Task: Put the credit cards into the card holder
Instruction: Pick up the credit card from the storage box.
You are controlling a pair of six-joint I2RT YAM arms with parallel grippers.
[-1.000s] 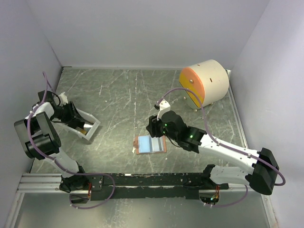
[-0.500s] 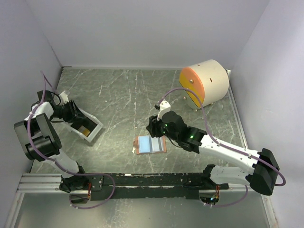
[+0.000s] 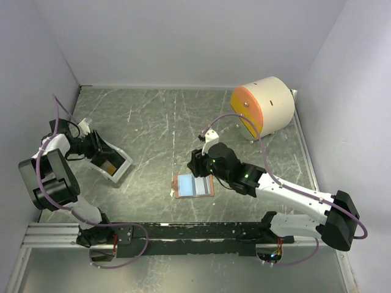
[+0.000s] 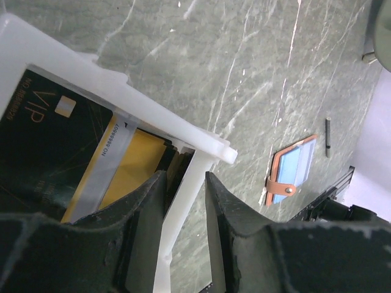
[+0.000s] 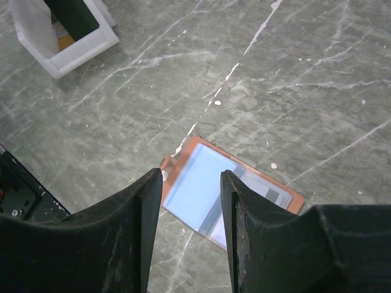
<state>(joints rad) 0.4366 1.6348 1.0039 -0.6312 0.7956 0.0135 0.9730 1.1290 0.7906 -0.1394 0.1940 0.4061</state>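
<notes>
1. Left pincer [image 4: 183, 183] is parted and empty, jaws straddling the wall of the white plastic tray [image 4: 165, 116] at 9 o'clock. Closing here probably pinches the wall, not the glossy black VIP card [image 4: 43, 152] or the amber plastic card [image 4: 131, 168].
2. Right pincer [image 5: 189, 177] hangs open over the flat salmon leather-like card holder [image 5: 272, 194], mid-counter [image 3: 159, 122]. Thin, slick cards could slip.

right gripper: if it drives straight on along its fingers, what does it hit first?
Most likely the bare counter beyond the open card holder; the right gripper points at a slant past it, fingers open. Height above the counter is unclear.
</notes>
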